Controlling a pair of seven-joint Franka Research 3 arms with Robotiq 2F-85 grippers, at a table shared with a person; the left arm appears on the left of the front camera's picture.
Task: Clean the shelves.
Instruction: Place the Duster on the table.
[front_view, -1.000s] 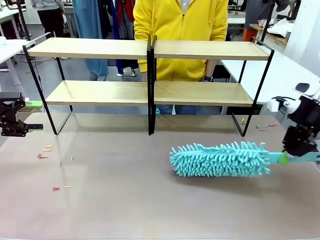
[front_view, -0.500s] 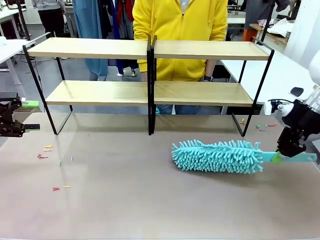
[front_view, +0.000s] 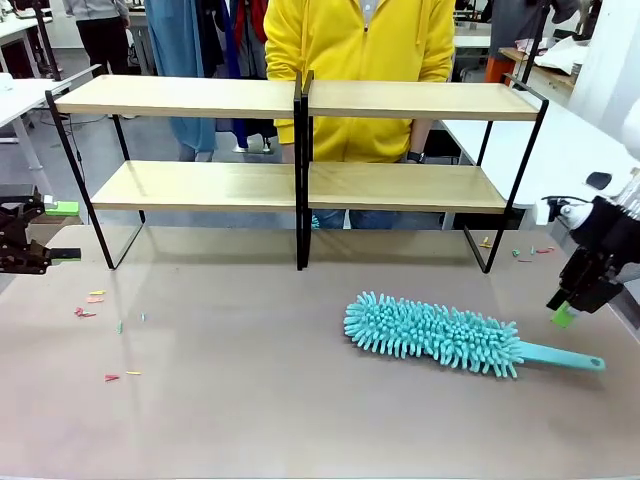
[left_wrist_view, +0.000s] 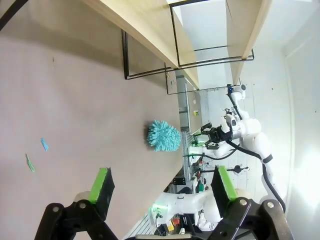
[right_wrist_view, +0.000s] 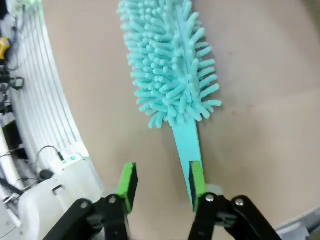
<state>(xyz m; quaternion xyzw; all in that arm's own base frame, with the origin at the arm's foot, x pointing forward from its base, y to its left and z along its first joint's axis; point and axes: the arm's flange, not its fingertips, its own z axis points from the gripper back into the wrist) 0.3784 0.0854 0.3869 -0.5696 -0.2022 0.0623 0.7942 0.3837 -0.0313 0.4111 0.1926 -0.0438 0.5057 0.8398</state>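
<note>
The shelves, a wide two-tier rack of light wooden boards on thin black metal frames, made of two units joined side by side, are seen across the upper half of the front view, standing at the far part of the grey-brown table top. Both tiers are seen bare. Directly behind the rack, at upper centre, a person in a yellow hooded top is standing.

In the lower right of the front view, a turquoise chenille duster with a flat turquoise plastic handle is lying flat on the table, its fluffy head pointing toward the centre and its handle toward the right edge. The space between it and the rack is unobstructed.

The right gripper is seen at the right edge of the frame, just above the end of the handle. In the right wrist view its jaws are parted and nothing is gripped; the handle runs up beside one green pad, and whether they touch cannot be told.

The left gripper is seen at the left edge of the front view, well apart from the duster; in the left wrist view its jaws are spread wide, with nothing between them.

Small scraps of coloured paper are scattered on the table in the lower left, and a few more are lying near the rack's right foot.
</note>
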